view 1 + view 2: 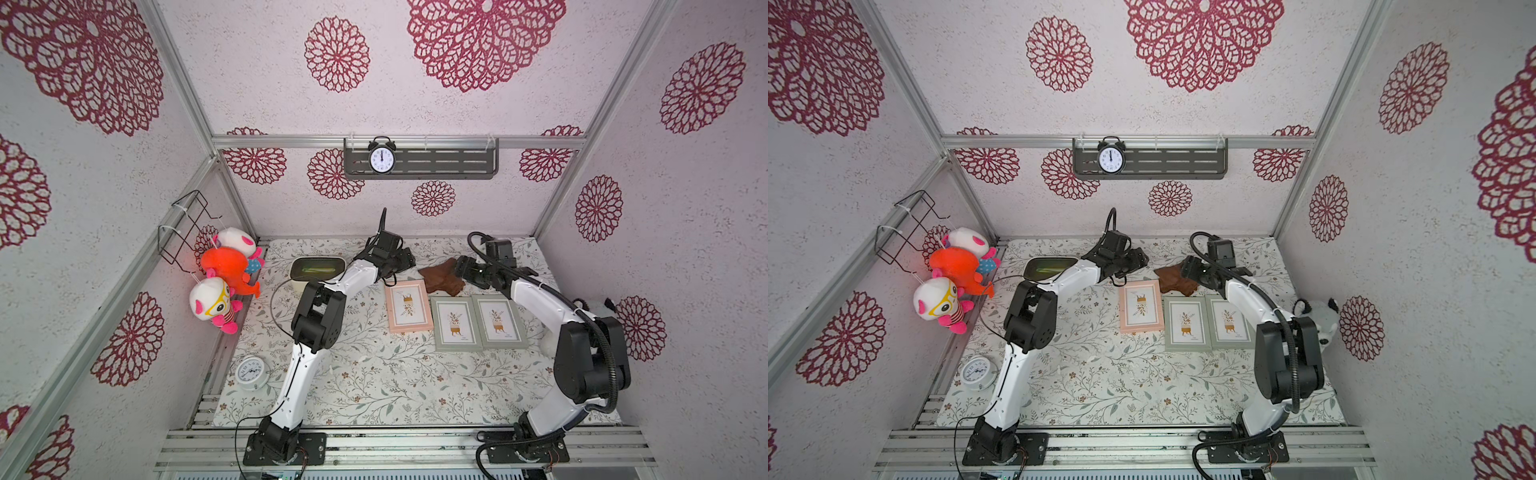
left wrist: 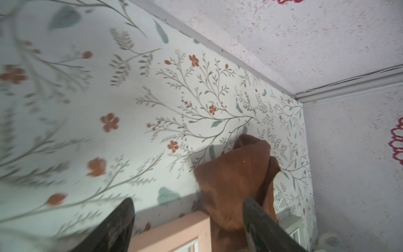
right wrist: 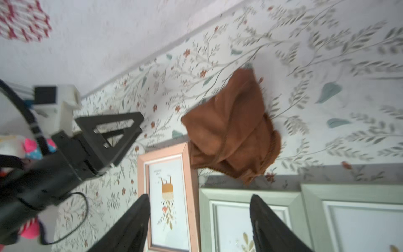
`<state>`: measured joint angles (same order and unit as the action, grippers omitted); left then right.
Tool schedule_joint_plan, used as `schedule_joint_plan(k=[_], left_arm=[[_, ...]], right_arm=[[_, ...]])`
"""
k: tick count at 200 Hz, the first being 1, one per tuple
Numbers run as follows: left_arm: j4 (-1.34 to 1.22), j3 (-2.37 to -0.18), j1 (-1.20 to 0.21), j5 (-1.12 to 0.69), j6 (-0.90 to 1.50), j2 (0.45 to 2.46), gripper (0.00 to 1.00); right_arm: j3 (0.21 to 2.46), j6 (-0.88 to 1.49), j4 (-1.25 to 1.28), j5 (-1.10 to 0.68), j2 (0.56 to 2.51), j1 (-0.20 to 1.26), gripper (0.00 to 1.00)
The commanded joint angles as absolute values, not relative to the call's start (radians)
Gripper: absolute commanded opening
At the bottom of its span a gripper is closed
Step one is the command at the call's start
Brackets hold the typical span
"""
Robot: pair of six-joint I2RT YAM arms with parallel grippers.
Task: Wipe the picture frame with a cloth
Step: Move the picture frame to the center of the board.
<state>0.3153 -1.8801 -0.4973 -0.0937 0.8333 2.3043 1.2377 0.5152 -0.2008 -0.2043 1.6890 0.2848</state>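
The brown cloth (image 1: 441, 277) lies crumpled on the floral table behind the frames, one edge at the far right corner of the pink picture frame (image 1: 407, 305). Two grey-green picture frames (image 1: 455, 324) (image 1: 500, 322) lie flat to its right. My left gripper (image 1: 407, 262) is open just left of the cloth. In the left wrist view the cloth (image 2: 235, 174) sits beyond one finger (image 2: 257, 218), and nothing is between the fingers. My right gripper (image 1: 462, 269) hovers open at the cloth's right side. In the right wrist view the cloth (image 3: 231, 126) lies ahead of the open fingers (image 3: 139, 218).
A white tub (image 1: 318, 268) stands behind the left arm's elbow. A white alarm clock (image 1: 249, 372) lies at the table's front left. Plush toys (image 1: 226, 274) hang on the left wall, and a grey plush (image 1: 1316, 318) sits at the right wall. A black clock (image 1: 381, 158) stands on the back shelf.
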Motion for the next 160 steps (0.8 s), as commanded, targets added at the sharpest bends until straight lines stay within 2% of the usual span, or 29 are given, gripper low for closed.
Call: schedule_joint_plan(k=[1,34,56,129,160], left_arm=[[0.412,-1.773,-0.503,-0.038,0.803,2.169,0.80],[0.388,-1.584,-0.498,-0.111,0.850,2.081,0.69],[0.352,-1.518,-0.499,-0.153,0.865,2.059,0.61],[0.352,-1.502,-0.499,-0.191,0.863,2.111,0.40],[0.366,-1.506,-0.499,-0.187,0.858,2.131,0.36]], right_arm=[[1.262,0.471,-0.227,-0.147,1.745,0.354,0.65],[1.339,0.468,-0.248,-0.114,1.877,0.399,0.52],[1.402,0.461,-0.269,-0.101,1.955,0.406,0.48],[1.506,0.439,-0.310,-0.121,2.090,0.425,0.26],[1.513,0.429,-0.324,-0.129,2.108,0.435,0.17]])
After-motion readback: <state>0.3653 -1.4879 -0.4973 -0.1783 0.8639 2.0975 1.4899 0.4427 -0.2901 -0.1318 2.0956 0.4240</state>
